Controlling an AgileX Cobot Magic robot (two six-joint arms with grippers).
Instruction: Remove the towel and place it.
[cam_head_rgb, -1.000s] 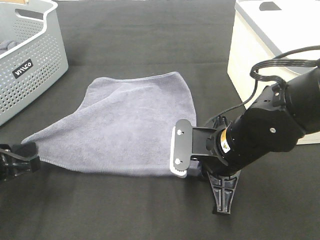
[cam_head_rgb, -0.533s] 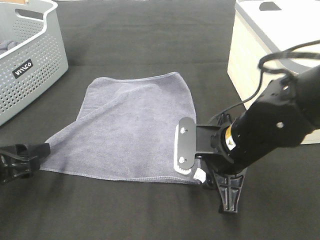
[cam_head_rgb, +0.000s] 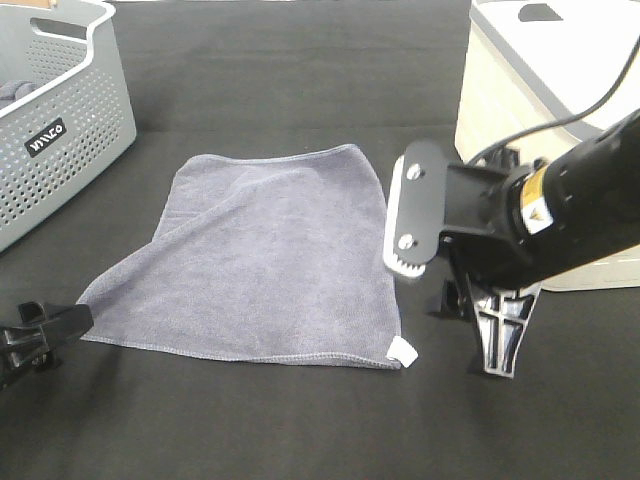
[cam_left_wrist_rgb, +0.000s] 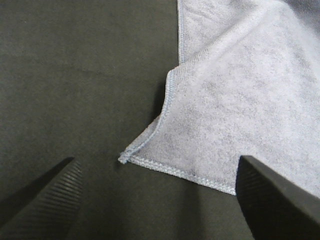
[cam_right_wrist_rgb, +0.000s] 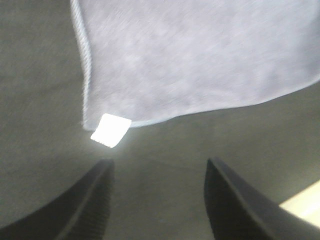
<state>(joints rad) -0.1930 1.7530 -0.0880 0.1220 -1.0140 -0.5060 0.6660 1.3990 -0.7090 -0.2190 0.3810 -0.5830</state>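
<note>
Flat on the black table (cam_head_rgb: 300, 80), towel (cam_head_rgb: 270, 260), tagged corner (cam_head_rgb: 403, 350) nearest.

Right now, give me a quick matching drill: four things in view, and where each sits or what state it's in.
1 towel
2 basket
3 left gripper
4 tag

A white, at the towel's near right corner
B spread flat on the black table
C grey, perforated, far left
D open, just off the towel's near left corner

Pairs: 1-B, 2-C, 3-D, 4-A

High camera overlooking table, both wrist cameras close above towel (cam_head_rgb: 260, 250) corners
</note>
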